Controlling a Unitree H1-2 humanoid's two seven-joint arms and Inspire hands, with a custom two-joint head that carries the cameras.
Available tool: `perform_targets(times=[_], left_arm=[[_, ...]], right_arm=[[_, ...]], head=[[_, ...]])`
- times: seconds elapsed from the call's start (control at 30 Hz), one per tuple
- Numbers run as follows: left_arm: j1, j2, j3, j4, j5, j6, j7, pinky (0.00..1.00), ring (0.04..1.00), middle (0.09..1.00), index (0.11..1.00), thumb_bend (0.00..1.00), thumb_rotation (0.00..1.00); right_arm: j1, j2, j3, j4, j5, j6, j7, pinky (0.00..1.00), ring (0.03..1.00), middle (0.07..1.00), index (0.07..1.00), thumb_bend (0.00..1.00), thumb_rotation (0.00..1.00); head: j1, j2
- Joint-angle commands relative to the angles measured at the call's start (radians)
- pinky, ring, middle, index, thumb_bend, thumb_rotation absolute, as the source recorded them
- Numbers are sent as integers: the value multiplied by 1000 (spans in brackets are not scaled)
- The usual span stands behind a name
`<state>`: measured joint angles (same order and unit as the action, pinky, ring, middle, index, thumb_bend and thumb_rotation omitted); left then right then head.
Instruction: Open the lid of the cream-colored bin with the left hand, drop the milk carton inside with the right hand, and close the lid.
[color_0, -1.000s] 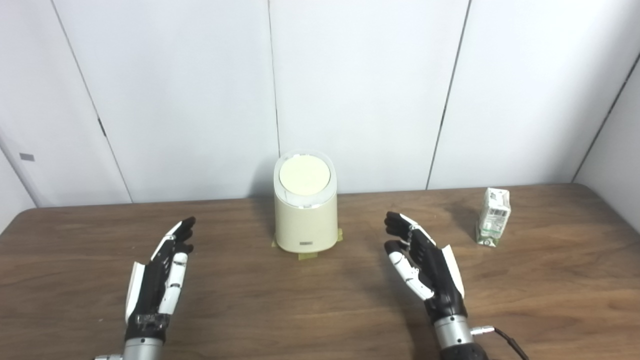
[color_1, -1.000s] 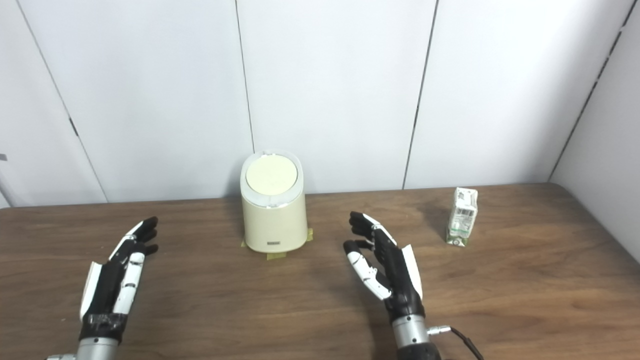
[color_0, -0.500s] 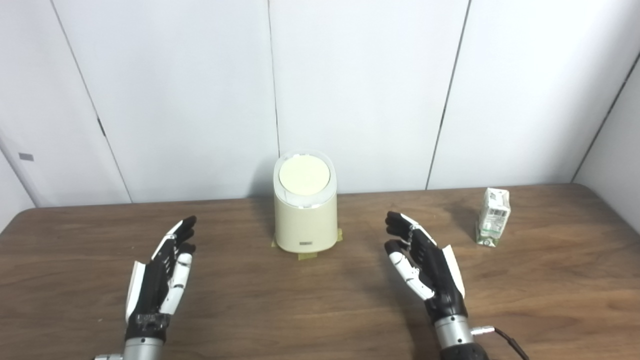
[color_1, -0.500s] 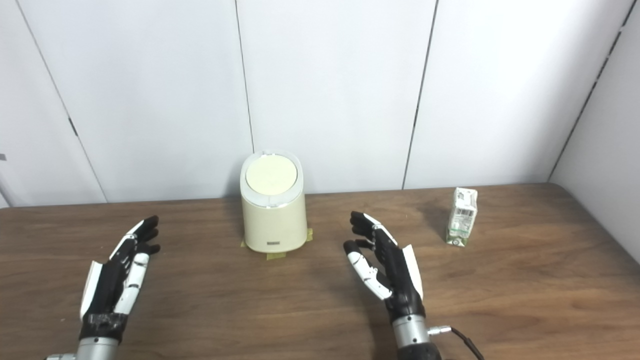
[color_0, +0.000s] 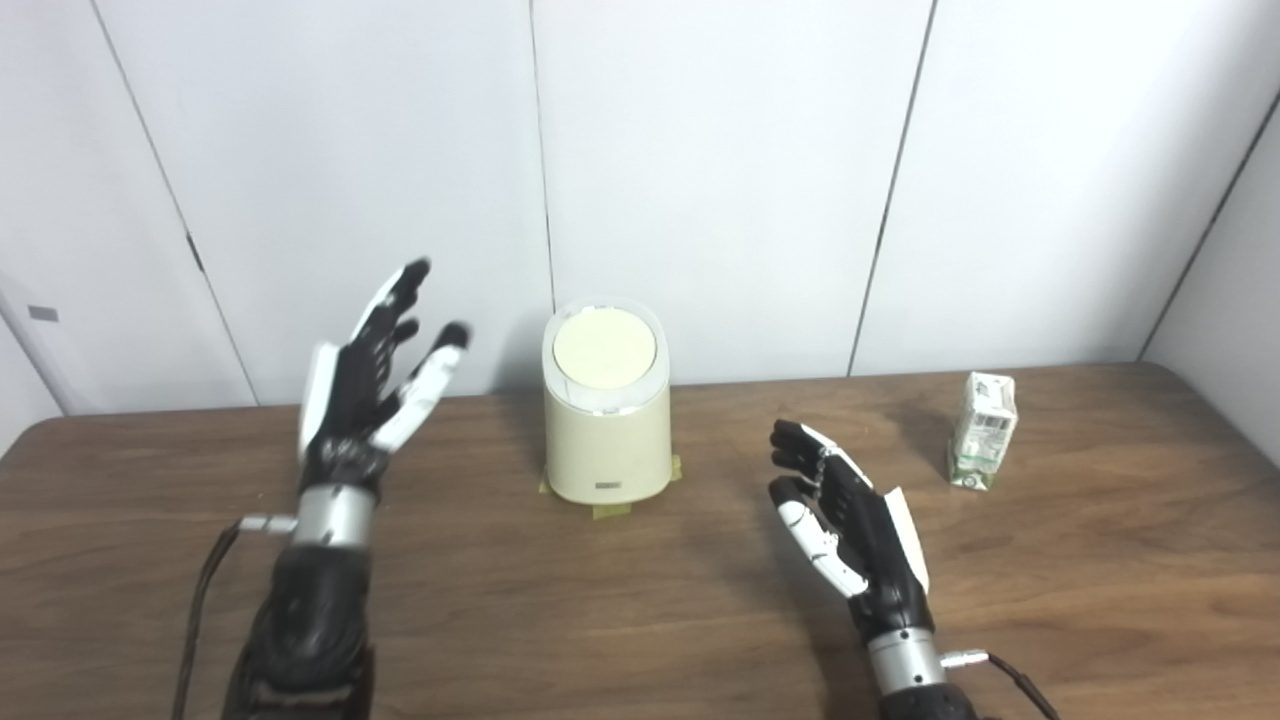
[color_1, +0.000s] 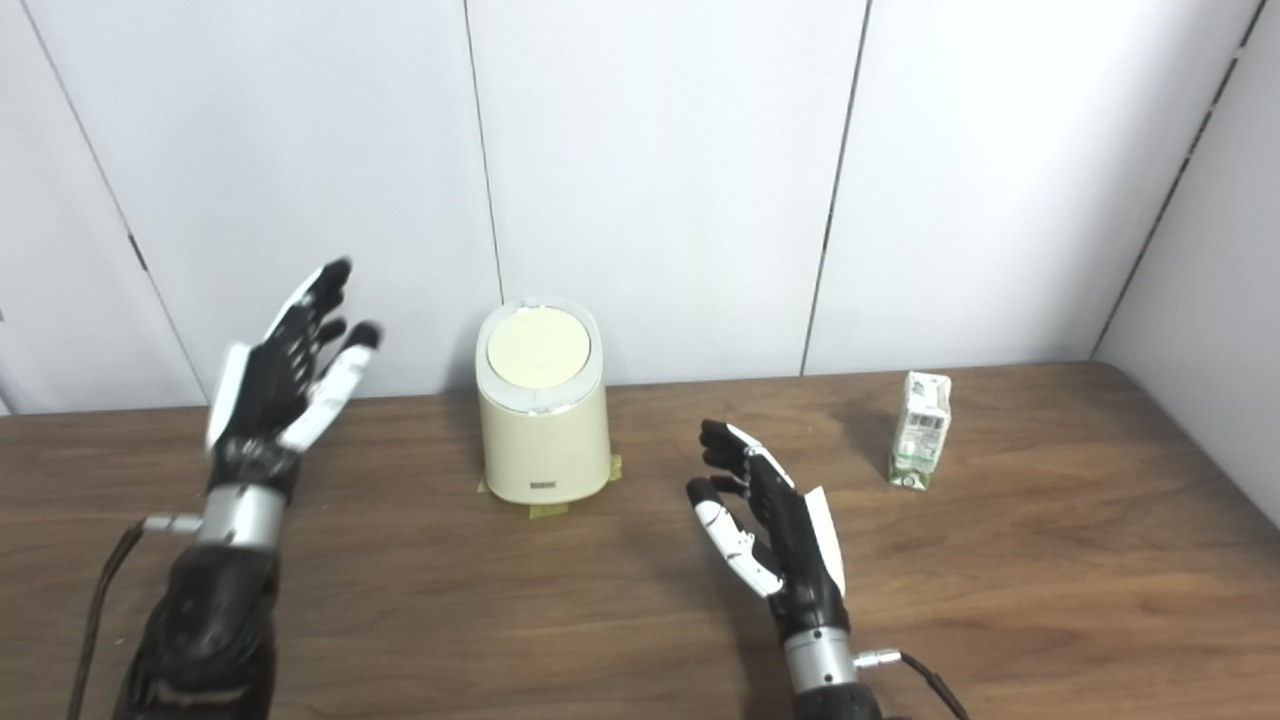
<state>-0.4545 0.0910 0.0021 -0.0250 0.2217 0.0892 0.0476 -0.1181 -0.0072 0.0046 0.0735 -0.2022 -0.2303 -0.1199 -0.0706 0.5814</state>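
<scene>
Left eye view: the cream-colored bin (color_0: 606, 420) stands upright near the back of the brown bench (color_0: 640, 620), close to the white wall (color_0: 720, 180), with strips of tape (color_0: 612, 509) under its base. Its lid (color_0: 604, 347) lies flat on top, shut. The left robot hand (color_0: 372, 385) is raised above the bench to the left of the bin, near the height of the lid but apart from it; its fingers are spread and it holds nothing. The right robot hand (color_0: 850, 525) hangs low over the bench to the right of the bin, palm turned toward the left, fingers apart and slightly curled, holding nothing. The milk carton (color_0: 982, 430) stands upright far to the right, well apart from both hands and from the bin.

Right eye view: the same layout appears from slightly to one side. The bin (color_1: 541, 418) sits with its lid (color_1: 537, 347) down. The left robot hand (color_1: 285, 380) is lifted beside it, fingers splayed, touching nothing. The right robot hand (color_1: 772, 530) is empty, fingers apart, between the bin and the milk carton (color_1: 920, 430). A dark cable (color_1: 925, 680) leads off from the right wrist.
</scene>
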Motion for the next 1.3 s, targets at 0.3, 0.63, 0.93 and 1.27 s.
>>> perform_targets(times=[0.3, 0.63, 0.93, 1.27], left_arm=[[-196, -29, -103, 30, 211, 179, 43, 1000, 1000, 1000, 1000, 841, 422], [-283, -24, -188, 152, 390, 249, 79, 1000, 1000, 1000, 1000, 895, 336], [-328, -20, -218, 230, 452, 300, 90, 1000, 1000, 1000, 1000, 896, 243], [-341, -6, -232, 297, 472, 320, 94, 1000, 1000, 1000, 1000, 874, 197]], right_arm=[[6, -26, -10, 14, 8, -25, -3, 729, 800, 814, 798, 224, 612], [10, -27, -6, 4, 8, -19, 1, 719, 796, 812, 796, 220, 619], [10, -24, -5, 6, 5, -20, -1, 701, 786, 808, 792, 226, 607], [13, -21, -3, -5, -8, -13, -6, 677, 777, 802, 784, 205, 588]], head=[[4, 3], [4, 3], [3, 1], [1, 0]])
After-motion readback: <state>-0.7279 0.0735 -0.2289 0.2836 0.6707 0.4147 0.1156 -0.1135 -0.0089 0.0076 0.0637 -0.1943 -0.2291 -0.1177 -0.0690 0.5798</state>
